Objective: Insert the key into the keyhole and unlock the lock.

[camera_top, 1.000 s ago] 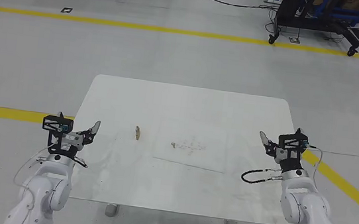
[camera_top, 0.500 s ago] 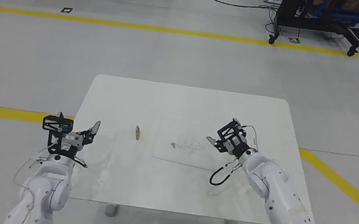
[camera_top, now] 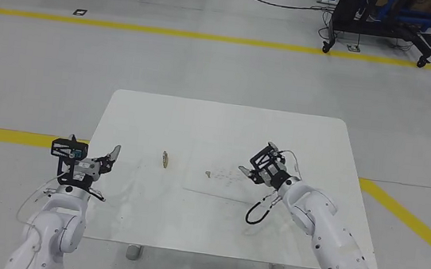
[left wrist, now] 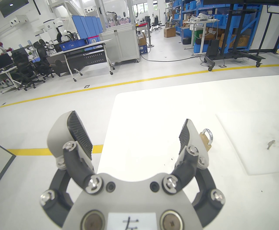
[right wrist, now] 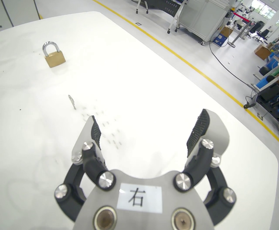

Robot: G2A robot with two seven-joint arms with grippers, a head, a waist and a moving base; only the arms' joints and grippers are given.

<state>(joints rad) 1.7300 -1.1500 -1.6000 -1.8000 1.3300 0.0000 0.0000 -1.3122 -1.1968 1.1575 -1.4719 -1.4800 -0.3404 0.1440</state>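
Scuffed white table [camera_top: 303, 136] on pale floor [camera_top: 223, 71] with yellow lines [camera_top: 211, 35]. Lock [camera_top: 164, 159] left of key [camera_top: 208, 173], apart. Left gripper [left wrist: 128, 124] and right gripper [right wrist: 148, 122] gaping wide, empty.

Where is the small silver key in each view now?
Top view: the small silver metal key lies on the thin white mat, between the brass padlock and the right gripper.
Left wrist view: key on the mat, beyond the padlock.
Right wrist view: key between the right gripper's fingers and the padlock.
Shared landmark: the padlock.
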